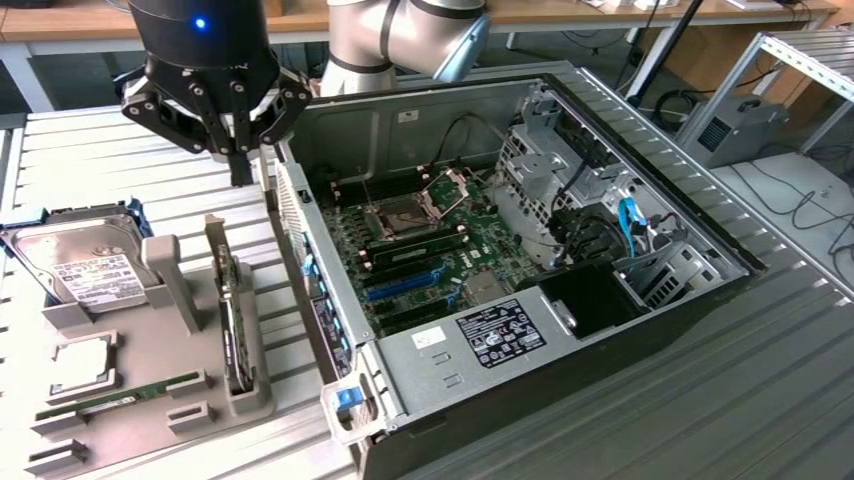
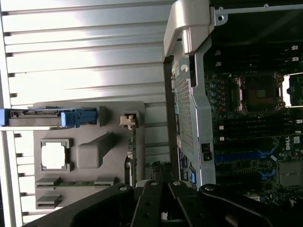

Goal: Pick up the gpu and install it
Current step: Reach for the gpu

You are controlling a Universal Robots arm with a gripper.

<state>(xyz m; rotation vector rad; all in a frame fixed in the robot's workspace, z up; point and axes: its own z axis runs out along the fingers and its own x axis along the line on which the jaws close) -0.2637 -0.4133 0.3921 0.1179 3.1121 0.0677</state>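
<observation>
Pincer [image 1: 240,176] pressed together (empty) hangs near the gpu [image 1: 236,330] — upright in its grey stand [image 1: 147,425].

White letters on the motherboard [image 2: 255,166], beside the blue slots [image 2: 241,155], appear to spell DELL, lying sideways in the wrist view. The hard drive [image 1: 54,250] carries a white label [image 1: 96,280] with barcodes and fine print too small to read. A black label [image 1: 501,333] on the case's silver panel [image 1: 434,365] bears white print, likewise illegible.
</observation>
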